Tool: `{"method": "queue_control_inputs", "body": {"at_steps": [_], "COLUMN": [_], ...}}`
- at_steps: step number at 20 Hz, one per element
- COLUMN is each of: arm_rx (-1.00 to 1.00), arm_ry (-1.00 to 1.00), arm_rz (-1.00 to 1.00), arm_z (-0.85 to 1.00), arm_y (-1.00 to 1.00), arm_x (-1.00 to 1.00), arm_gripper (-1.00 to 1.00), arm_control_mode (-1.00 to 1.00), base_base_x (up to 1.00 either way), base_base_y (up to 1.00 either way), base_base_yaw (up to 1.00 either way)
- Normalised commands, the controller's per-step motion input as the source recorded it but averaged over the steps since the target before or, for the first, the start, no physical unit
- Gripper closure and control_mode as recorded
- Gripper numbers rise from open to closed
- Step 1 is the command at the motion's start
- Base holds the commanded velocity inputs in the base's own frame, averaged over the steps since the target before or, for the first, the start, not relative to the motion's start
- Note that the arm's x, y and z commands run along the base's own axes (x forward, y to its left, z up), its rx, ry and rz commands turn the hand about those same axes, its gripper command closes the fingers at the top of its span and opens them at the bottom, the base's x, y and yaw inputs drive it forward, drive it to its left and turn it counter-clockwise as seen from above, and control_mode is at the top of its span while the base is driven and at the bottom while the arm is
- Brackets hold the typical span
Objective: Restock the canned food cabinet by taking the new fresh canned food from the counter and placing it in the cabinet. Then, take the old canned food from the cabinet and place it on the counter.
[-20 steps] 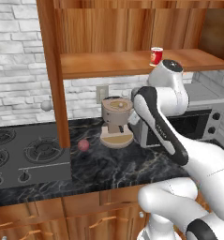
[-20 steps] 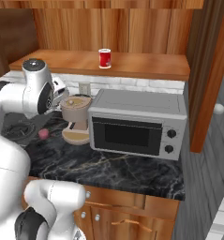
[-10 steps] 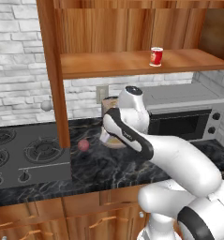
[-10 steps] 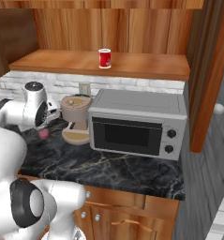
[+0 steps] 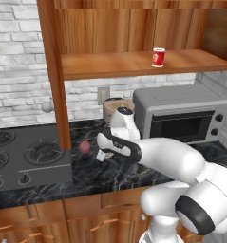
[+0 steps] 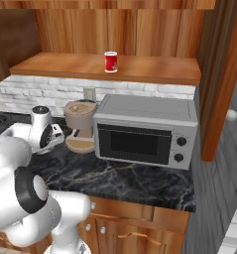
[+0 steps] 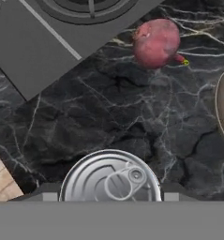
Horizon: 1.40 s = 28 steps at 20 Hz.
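While the arm leans low over the counter [image 5: 110, 176], let's sweep across from the far side, taking the microwave [image 5: 181, 114] as our marker. Well to the left of the microwave sits the grey gas hob [image 5: 24, 156], untouched. Nearer the microwave, just off the hob's edge, a dull red ball [image 5: 84, 147] lies on the black marble, and it's no part of this job. Closer again to the microwave comes the gripper [image 5: 101, 154], down near the counter, and the hand view tells the story: the old canned food [image 7: 110, 180], that flat silver tin with its ring-pull top, sits squarely between the two fingers [image 7: 44, 192], which flank it on both sides and look pinched onto it. Whether the tin's base is touching the marble, I can't tell from here. Right beside the microwave's left flank stands the coffee machine [image 5: 116, 107], behind the arm. Up above the microwave, on the shelf of the cabinet [image 5: 110, 66], the new fresh canned food [image 5: 158, 57] stands upright, alone, well clear of the arm.

So the first half looks done, with the red can stocked. The second half is nearly there: the tin is out of the cabinet and over the counter, and what's left, by my read, is to set it down and let go
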Motion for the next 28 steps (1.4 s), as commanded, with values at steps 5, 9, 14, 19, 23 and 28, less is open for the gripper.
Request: {"method": "queue_control_inputs", "body": {"at_steps": [5,9,14,19,23,28], "arm_rx": [0.11,0.0,0.0,0.0,0.0,0.07], "arm_ry": [0.0,0.0,0.0,0.07,0.1,0.02], "arm_rz": [-0.01,0.0,-0.05,-0.11,-0.12,-0.12], "arm_z": [-0.92,-0.32,0.0,0.36,0.97,1.0], "arm_y": [0.28,0.17,0.02,0.0,-0.06,-0.71], "arm_x": [0.0,0.0,0.04,0.0,-0.18,-0.93], "arm_gripper": [1.0,-1.0,-1.0,-1.0,-1.0,-1.0], "arm_control_mode": [-1.0,-1.0,-1.0,-1.0,-1.0,-1.0], "base_base_x": [0.0,0.0,0.0,0.0,0.0,0.0], "base_base_y": [0.0,0.0,0.0,0.0,0.0,0.0], "base_base_yaw": [0.0,0.0,0.0,0.0,0.0,0.0]}}
